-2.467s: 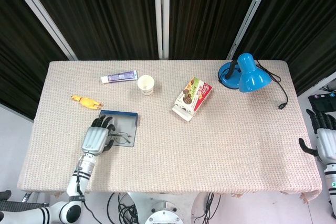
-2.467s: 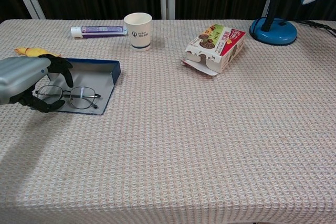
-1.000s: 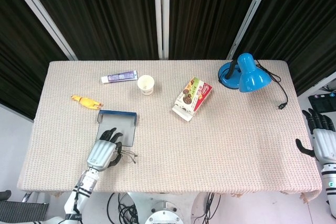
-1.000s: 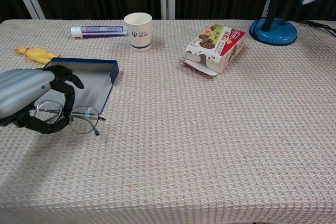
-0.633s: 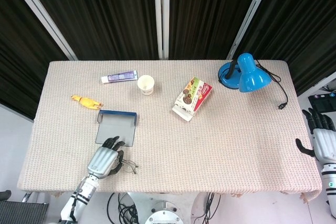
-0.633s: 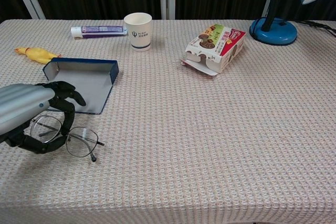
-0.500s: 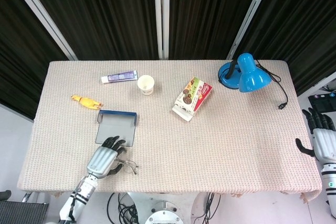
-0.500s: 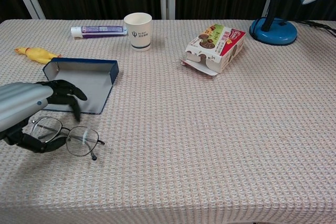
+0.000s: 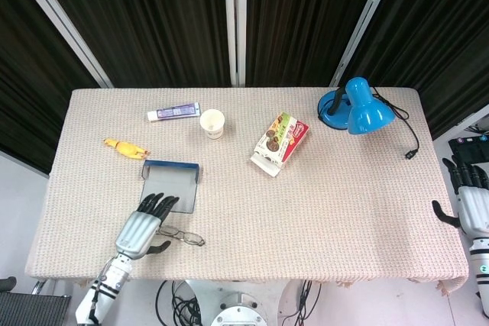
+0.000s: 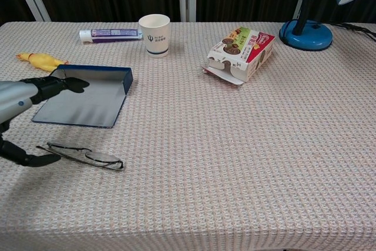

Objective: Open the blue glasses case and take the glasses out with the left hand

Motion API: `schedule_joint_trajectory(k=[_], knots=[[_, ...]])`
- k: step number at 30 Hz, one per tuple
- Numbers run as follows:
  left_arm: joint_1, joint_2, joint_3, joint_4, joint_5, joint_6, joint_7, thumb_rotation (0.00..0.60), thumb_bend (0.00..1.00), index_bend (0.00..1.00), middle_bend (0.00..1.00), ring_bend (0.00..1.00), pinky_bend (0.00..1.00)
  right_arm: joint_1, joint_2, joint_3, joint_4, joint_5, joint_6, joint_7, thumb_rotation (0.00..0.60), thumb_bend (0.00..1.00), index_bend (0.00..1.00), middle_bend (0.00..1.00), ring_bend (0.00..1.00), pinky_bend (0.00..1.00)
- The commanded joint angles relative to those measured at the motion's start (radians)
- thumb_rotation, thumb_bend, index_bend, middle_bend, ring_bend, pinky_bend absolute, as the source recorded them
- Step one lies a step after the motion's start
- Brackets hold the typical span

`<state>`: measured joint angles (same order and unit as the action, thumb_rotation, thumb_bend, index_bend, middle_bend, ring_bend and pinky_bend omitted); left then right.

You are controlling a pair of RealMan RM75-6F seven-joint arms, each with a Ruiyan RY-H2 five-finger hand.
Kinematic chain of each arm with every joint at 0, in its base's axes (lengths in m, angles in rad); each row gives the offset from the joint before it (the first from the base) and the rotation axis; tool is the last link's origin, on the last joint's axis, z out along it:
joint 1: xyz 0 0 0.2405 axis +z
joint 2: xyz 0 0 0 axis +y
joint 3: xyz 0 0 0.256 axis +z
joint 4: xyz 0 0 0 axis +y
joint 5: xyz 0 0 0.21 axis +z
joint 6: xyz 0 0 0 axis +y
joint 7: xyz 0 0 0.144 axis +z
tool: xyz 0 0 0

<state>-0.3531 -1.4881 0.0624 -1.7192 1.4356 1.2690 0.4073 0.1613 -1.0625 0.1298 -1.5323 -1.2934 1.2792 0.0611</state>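
The blue glasses case (image 9: 171, 185) (image 10: 88, 99) lies open on the table's left side, its grey inside bare. The wire-framed glasses (image 9: 186, 237) (image 10: 87, 156) lie flat on the cloth just in front of the case. My left hand (image 9: 140, 229) (image 10: 20, 104) hovers beside them with fingers spread, holding nothing; its thumb tip is near the glasses' left end. My right hand (image 9: 474, 205) hangs off the table's right edge, fingers apart and empty; the chest view does not show it.
A paper cup (image 9: 212, 123) and a toothpaste tube (image 9: 173, 113) stand behind the case. A yellow toy (image 9: 126, 146) lies at the left. A snack box (image 9: 280, 143) sits mid-table, a blue desk lamp (image 9: 355, 108) at the back right.
My left hand carried the glasses out of the case toward the front edge, set them on the cloth, then spread its fingers and let go. The right hand barely moved.
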Motion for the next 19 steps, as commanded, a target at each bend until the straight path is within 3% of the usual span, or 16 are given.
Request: schedule_joint_trajectory(k=[1, 6, 9, 19], knots=[[0.028, 0.047, -0.012, -0.032, 0.045, 0.075, -0.003, 0.6, 0.19, 0.0, 0.07, 0.0, 0.07, -0.004, 0.003, 0.003, 0.0, 0.002, 0.008, 0.003, 0.6, 0.3, 0.0, 0.0, 0.0, 0.0], [0.089, 0.109, -0.062, 0.0, 0.099, 0.251, -0.013, 0.6, 0.19, 0.01, 0.06, 0.0, 0.05, -0.02, 0.003, -0.004, 0.002, -0.018, 0.041, 0.004, 0.6, 0.3, 0.0, 0.0, 0.0, 0.0], [0.128, 0.145, -0.092, 0.031, 0.078, 0.32, -0.036, 0.6, 0.19, 0.02, 0.05, 0.0, 0.05, -0.03, -0.004, -0.014, 0.005, -0.037, 0.06, 0.002, 0.6, 0.3, 0.0, 0.0, 0.0, 0.0], [0.195, 0.258, -0.09, 0.083, 0.017, 0.312, -0.175, 0.6, 0.16, 0.02, 0.0, 0.0, 0.0, -0.047, -0.05, -0.044, 0.032, -0.076, 0.081, -0.005, 0.6, 0.29, 0.0, 0.0, 0.0, 0.0]])
